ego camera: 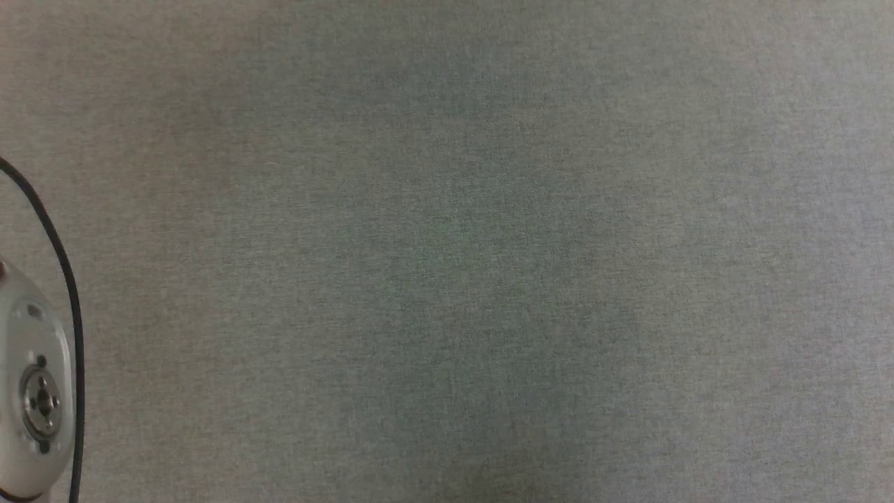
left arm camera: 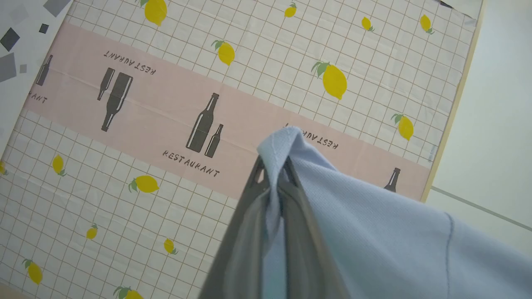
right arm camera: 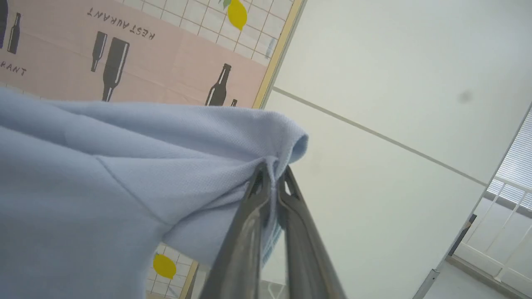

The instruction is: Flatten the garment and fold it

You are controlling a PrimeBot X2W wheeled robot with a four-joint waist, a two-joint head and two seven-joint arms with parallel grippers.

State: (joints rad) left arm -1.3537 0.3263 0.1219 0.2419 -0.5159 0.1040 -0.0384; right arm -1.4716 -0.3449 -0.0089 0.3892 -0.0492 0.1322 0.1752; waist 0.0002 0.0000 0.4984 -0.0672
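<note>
Above the surface [left arm camera: 166,104], near its edge, my left pincer [left arm camera: 273,168] and right pincer [right arm camera: 272,171] clench the garment [left arm camera: 374,224], presumably to spread it.

bare test room, lemon-print panel [left arm camera: 266,45]

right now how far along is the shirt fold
Done: both grips are made. The left gripper is shut on a bunched edge of the garment, and the right gripper is shut on another edge. In hand: the cloth hangs from them above the grey table, bunched, not flat. Left: spreading it flat there and every fold; no fold shows yet.
</note>
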